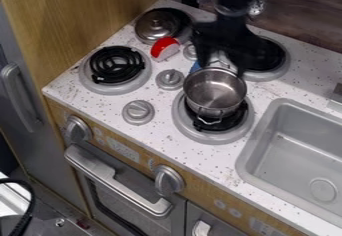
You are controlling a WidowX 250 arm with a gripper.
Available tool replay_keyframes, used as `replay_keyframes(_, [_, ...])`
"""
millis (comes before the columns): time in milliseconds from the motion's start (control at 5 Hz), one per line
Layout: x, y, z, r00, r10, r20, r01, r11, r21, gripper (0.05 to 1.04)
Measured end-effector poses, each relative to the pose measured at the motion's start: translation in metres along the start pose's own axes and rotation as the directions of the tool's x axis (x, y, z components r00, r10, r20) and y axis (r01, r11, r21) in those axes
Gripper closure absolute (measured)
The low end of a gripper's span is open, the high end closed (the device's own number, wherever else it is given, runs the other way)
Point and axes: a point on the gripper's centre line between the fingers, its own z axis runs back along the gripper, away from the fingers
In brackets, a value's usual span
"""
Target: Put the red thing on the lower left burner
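Observation:
The black gripper (224, 42) hangs at the upper middle, in front of the upper right burner and just behind the pot. To its left, a small red and white thing (162, 45) lies on the white stove top, at the front edge of the upper left burner. A gap separates it from the gripper. The lower left burner (117, 64), a black coil in a grey ring, has nothing on it.
A metal pot (215, 92) stands on the lower right burner, with a bit of blue behind it. A metal lid (155, 25) rests on the upper left burner. Grey knobs (169, 79) rise between the burners; the sink (300, 150) is at right.

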Motion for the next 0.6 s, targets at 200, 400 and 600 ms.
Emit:
replay_keyframes(200, [0.024, 0.048, -0.005, 0.998, 0.067, 0.0, -0.067, 0.997, 0.026, 0.086])
replay_keyframes(400, [0.042, 0.074, -0.009, 0.996, 0.091, 0.011, -0.091, 0.995, 0.038, 0.086])
replay_keyframes(600, [0.055, 0.103, -0.023, 0.993, 0.12, 0.011, -0.12, 0.992, 0.049, 0.086])
